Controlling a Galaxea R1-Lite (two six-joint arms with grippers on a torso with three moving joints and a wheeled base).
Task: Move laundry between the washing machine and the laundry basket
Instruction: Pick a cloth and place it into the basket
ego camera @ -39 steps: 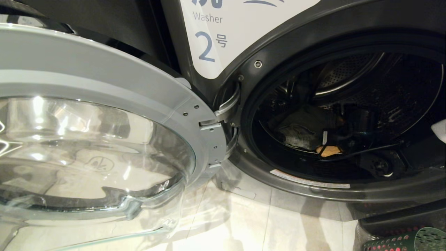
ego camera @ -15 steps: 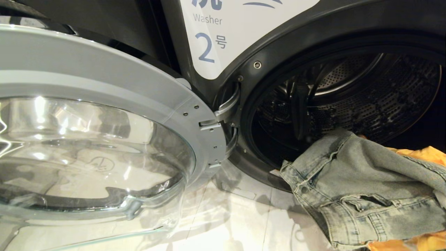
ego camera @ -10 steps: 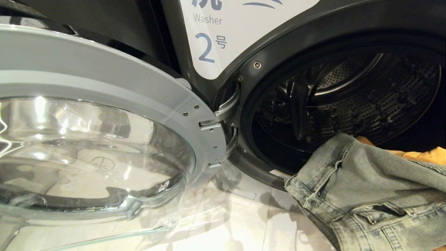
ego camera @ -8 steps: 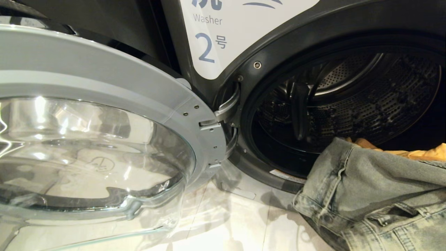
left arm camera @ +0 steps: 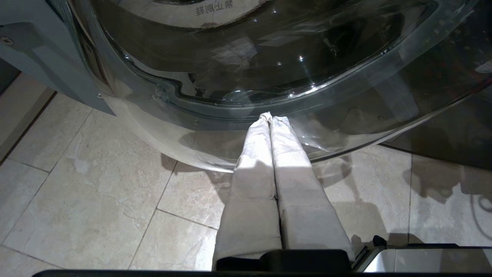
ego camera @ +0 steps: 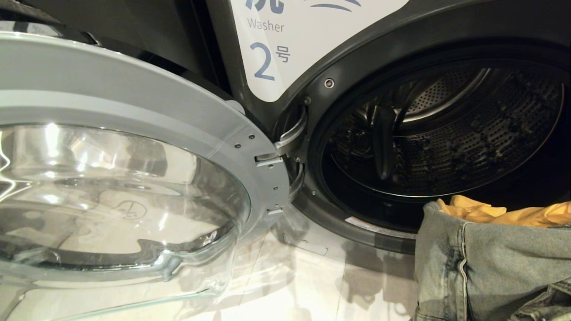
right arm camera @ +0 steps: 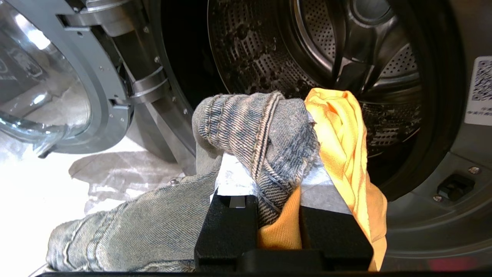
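Grey denim garment (right arm camera: 265,130) and yellow cloth (right arm camera: 342,130) pinched in right end effector (right arm camera: 275,173) before washer drum (ego camera: 446,133), open glass door (ego camera: 125,196) alongside.

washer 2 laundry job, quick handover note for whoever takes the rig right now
Right gripper: shut on two garments at once, the grey denim garment and the yellow garment, held just outside the washer opening.
Left gripper: shut, empty, parked low by the glass of the open door.
Done: the visible part of the drum is empty; both garments are out of it.
Left: carry the two garments to the basket and release. The basket and the red-pink garment are not in view now; find them first.
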